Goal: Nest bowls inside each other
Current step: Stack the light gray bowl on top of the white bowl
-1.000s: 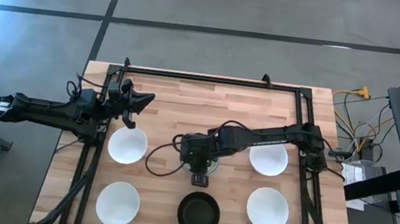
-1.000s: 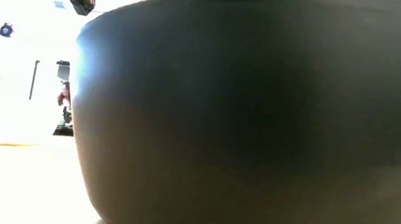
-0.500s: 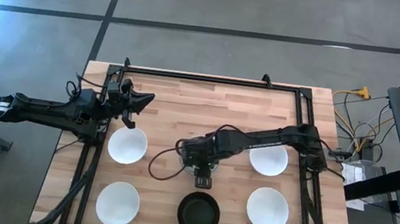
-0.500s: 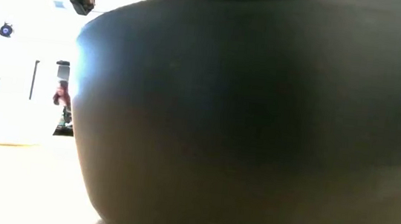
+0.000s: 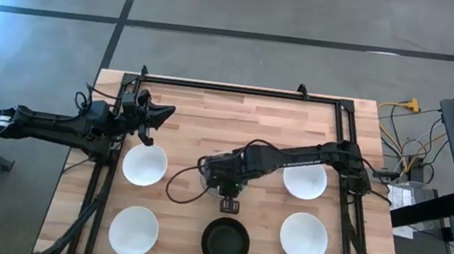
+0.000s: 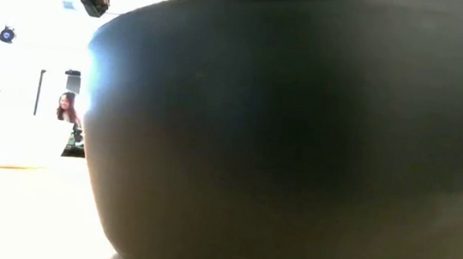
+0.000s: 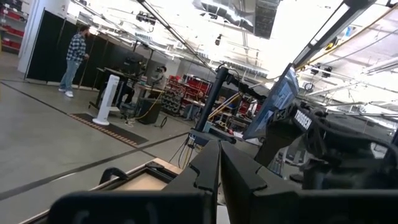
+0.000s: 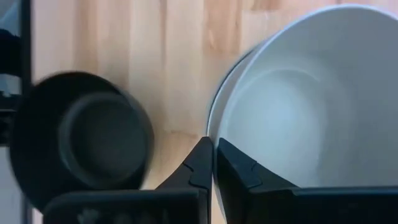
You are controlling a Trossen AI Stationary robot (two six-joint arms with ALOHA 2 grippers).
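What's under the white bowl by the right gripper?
A second pale rim peeks out beside the round white bowl, so another bowl seems nested beneath. Its body is covered.

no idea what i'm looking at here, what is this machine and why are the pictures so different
It is a robot with two dark arms at a wooden table. One picture looks straight down, one sits at table height, and two ride on the wrists. Four white bowls lie in view. A black bowl blocks most of the table-height camera. The right gripper, at mid-table, is shut on the rim of a white bowl, seen from its wrist camera, which may have another bowl nested under it. The left gripper waits shut near the back left.
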